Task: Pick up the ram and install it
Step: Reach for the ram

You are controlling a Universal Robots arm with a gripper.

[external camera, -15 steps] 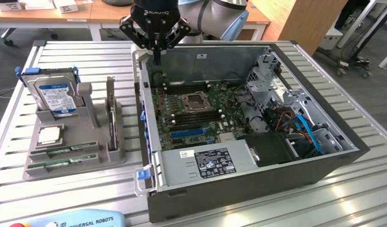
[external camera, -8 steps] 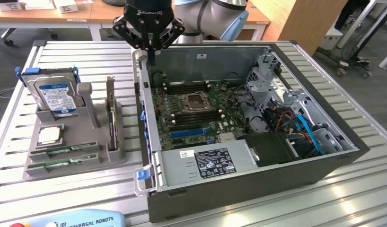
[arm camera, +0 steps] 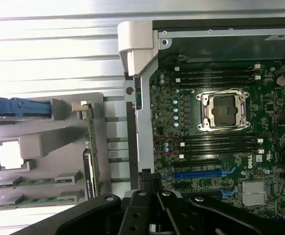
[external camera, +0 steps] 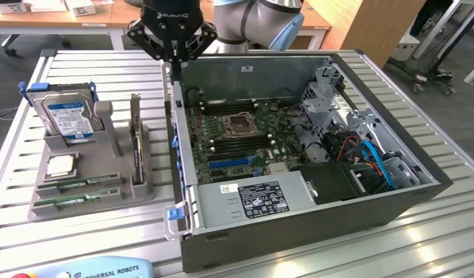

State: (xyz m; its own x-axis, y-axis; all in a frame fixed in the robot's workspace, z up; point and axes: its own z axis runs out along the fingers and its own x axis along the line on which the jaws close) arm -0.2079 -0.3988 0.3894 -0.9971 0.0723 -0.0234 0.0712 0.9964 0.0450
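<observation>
RAM sticks (external camera: 76, 184) lie flat in the grey tray (external camera: 141, 189) beside the pc case (external camera: 299, 229) — untouched. Step in hand: approach, pick not begun. Gripper (external camera: 175, 68) hangs over the case's back corner, well apart from them, jaws pressed together, empty — a grab needs them spread first, aligned w/ a stick.

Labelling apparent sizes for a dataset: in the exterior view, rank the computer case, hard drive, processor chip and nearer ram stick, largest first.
1. computer case
2. hard drive
3. nearer ram stick and processor chip: one long and thin, one square, similar area, so unranked.
</observation>
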